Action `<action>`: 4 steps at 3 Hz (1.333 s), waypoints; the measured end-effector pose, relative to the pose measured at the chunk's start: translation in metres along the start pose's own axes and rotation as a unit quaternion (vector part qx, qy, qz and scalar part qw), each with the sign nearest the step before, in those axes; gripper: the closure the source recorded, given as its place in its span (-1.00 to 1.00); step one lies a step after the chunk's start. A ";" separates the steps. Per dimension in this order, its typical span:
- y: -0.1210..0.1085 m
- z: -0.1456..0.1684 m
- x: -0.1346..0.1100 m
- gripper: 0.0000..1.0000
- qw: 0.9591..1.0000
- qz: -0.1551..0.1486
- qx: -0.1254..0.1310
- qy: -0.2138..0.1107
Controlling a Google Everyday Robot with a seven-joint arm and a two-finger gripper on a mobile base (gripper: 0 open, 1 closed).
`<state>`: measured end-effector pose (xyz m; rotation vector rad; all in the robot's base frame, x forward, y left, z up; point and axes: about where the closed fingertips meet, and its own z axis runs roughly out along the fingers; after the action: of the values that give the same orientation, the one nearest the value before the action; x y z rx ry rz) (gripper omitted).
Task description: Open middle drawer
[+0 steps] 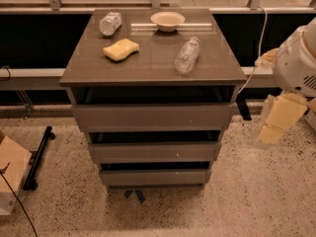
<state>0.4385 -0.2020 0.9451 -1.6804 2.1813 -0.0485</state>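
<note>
One cardboard box [10,174] is seen at the lower left edge, with a black stand [37,157] laid beside it on the floor. At centre the cabinet [148,65] is placed; on its top are set a bottle [110,23], a yellow sponge [121,49], a bowl [167,20] and a second bottle [188,55]. The middle drawer [154,152] is found below the taller top drawer [153,116] and above the lowest drawer [154,177], and appears closed. At the right edge the gripper [276,122] is hung low, well apart from the drawer; it is open. As no handle is offered, a slip off the flat front is to be feared, or the wrong drawer may be caught; the bottles could be set rolling by a hard pull
</note>
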 end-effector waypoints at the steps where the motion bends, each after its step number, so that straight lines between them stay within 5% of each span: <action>1: 0.011 0.018 -0.002 -1.00 1.000 -0.005 0.026 -0.004; 2: 0.021 0.069 -0.005 -1.00 0.997 0.007 0.067 -0.022; 4: 0.024 0.111 -0.026 -1.00 0.997 0.011 0.077 -0.013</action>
<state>0.4572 -0.1485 0.8430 -1.5634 2.1193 -0.1827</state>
